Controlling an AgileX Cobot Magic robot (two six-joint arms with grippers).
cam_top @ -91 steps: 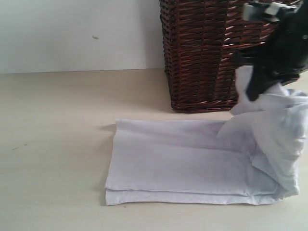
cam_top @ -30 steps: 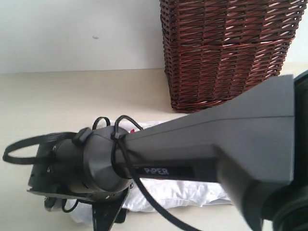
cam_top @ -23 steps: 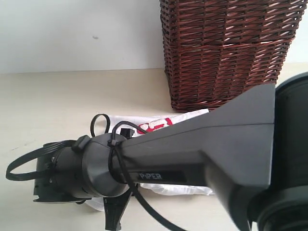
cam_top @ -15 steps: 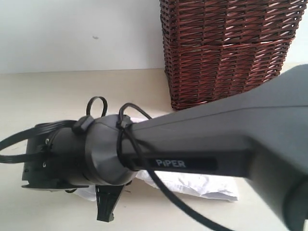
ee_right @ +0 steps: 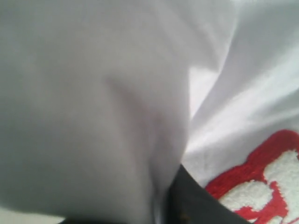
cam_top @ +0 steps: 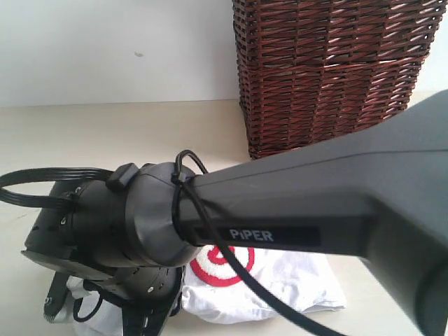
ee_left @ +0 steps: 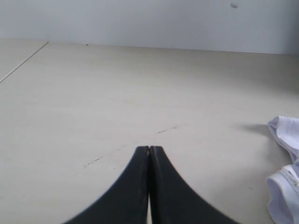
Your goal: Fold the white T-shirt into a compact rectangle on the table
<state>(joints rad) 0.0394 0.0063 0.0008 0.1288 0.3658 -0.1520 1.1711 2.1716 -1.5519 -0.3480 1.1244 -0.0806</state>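
The white T-shirt (cam_top: 280, 283) lies bunched on the table (cam_top: 105, 133) near the front, with a red-outlined ring of lettering (cam_top: 218, 269) facing up. My right arm (cam_top: 301, 210) reaches across it to the left and hides most of it. In the right wrist view the white T-shirt (ee_right: 93, 93) fills the frame and folds down between the jaws of my right gripper (ee_right: 174, 189), which is shut on it; one dark finger (ee_right: 198, 205) shows beside red lettering (ee_right: 268, 179). My left gripper (ee_left: 149, 149) is shut on nothing, well above bare table, with a shirt edge (ee_left: 285, 186) off to its side.
A tall dark brown wicker basket (cam_top: 329, 77) stands at the back right, just behind the shirt. A plain white wall (cam_top: 105, 49) closes the far side. Bare table (ee_left: 117, 93) stretches ahead of the left gripper.
The right arm has swung left and lower across the shirt. The flat fold is now bunched with red lettering turned up. The right jaws have closed on the cloth.
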